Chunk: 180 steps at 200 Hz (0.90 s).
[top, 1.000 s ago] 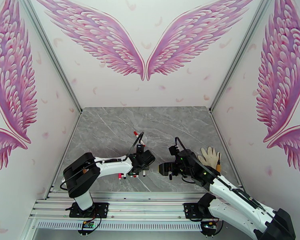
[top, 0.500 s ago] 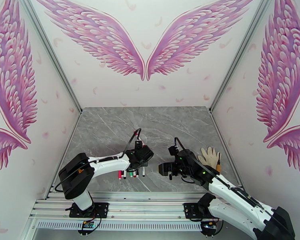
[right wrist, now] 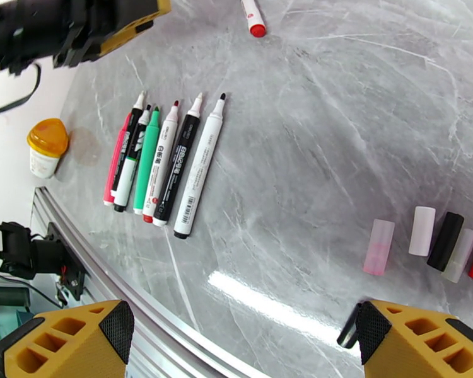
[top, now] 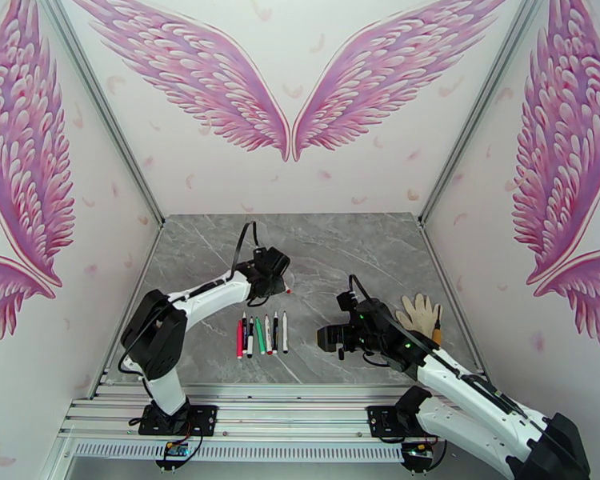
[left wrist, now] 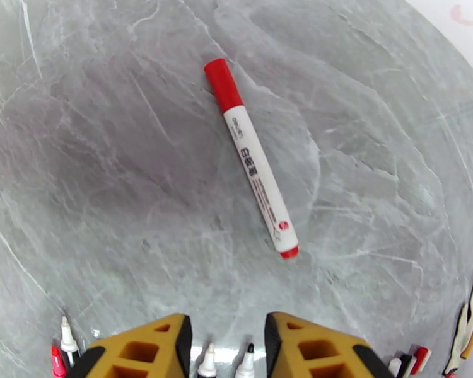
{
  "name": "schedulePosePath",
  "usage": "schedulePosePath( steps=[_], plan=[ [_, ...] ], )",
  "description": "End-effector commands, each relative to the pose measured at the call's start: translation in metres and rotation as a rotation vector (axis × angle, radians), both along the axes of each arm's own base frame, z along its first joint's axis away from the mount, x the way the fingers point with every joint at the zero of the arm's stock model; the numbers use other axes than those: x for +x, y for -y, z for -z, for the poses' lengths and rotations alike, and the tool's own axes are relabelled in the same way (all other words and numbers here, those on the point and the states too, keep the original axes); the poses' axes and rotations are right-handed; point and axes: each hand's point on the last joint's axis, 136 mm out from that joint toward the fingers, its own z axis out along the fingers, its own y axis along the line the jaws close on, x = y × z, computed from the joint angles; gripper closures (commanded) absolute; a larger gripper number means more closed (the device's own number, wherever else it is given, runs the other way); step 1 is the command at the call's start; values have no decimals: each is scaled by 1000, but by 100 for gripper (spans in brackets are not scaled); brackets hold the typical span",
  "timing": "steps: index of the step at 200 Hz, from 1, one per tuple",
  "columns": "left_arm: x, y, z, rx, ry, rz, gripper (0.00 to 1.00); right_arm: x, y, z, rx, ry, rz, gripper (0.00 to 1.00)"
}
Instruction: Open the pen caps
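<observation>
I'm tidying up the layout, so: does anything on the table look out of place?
Yes. One red-capped pen lies alone and slanted farther out on the table, cap on, apart from the neat row of uncapped pens. The pulled caps sit in their own row. A glove lies at the right.

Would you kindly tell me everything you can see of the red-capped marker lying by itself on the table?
The red-capped marker is a slim pen, plastic by its look: white barrel with printed lettering, red cap on one end, small red plug at the other. It lies flat and diagonal on the grey marbled table, alone, apart from the uncapped pens. Nothing touches it; the left gripper hovers open, short of its plug end.
</observation>
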Motion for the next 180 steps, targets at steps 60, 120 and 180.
schedulePosePath(
  steps=[60, 120, 180],
  plan=[
    [30, 6, 29, 123, -100, -128, 54, -6, 10, 14, -44, -25, 18, 1],
    [48, 12, 48, 177, -116, -138, 54, -9, 15, 18, -59, -26, 26, 1],
    [56, 10, 66, 190, -134, -147, 55, -11, 15, 24, -63, -40, 25, 1]
  ],
)
